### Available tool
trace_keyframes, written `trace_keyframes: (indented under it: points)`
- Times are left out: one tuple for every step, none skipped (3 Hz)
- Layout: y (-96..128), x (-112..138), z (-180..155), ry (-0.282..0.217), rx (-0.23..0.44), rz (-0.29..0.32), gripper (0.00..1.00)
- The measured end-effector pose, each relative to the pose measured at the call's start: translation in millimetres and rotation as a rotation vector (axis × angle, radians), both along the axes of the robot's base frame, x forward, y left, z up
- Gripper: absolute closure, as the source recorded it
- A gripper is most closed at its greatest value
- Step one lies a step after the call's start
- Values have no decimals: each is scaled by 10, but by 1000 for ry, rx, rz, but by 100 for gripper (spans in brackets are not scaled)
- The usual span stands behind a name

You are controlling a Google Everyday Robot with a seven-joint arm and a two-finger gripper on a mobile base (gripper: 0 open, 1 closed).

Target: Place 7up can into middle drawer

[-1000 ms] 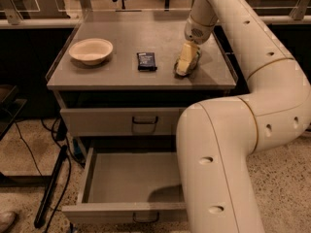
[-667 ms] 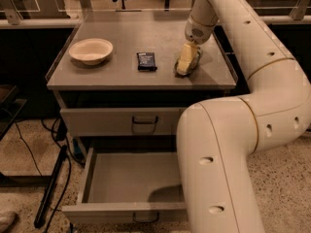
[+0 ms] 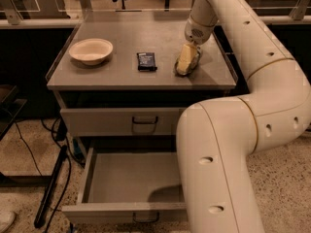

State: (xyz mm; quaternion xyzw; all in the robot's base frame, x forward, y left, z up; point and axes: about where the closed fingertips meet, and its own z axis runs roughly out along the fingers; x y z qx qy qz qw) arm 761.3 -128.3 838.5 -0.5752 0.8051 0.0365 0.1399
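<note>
Closest of all is the big white arm [image 3: 221, 169]. It bends in front of the cabinet and hides the right side of the middle drawer [image 3: 121, 212]. That drawer is pulled out, and the part that shows has nothing in it. I cannot see what is in the hidden part. Its handle shows whole just above the bottom edge. Just above it, the upper drawer [image 3: 102, 123] is shut. Next comes the grey top [image 3: 97, 79]. A bowl [image 3: 91, 51] sits at the left and a flat black packet [image 3: 146, 61] in the middle. The can [image 3: 184, 64] is on the right side of the top, near the front edge and just beside the packet. It is not standing up. It leans over, with its long way running from the back down toward the front and a little to the left. The gripper [image 3: 189, 56] comes down on the can from behind and above, right at it. I cannot tell if the gripper is closed on the can or loose around it, because the two blur into one pale shape. The open drawer is below the can, more to the front and to the left. So I think the can must go up, out past the front edge, then down. The far room is dark and hard to make out.
</note>
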Motion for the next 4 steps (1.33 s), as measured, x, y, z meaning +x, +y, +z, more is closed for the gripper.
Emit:
trace_keyframes:
  points:
    - [0,0,0,0,0,0,100]
    - [0,1,1,0,0,0,100]
    - [44,42,90,-36,19,12,100]
    - [22,-329,553,-94,72,70,100]
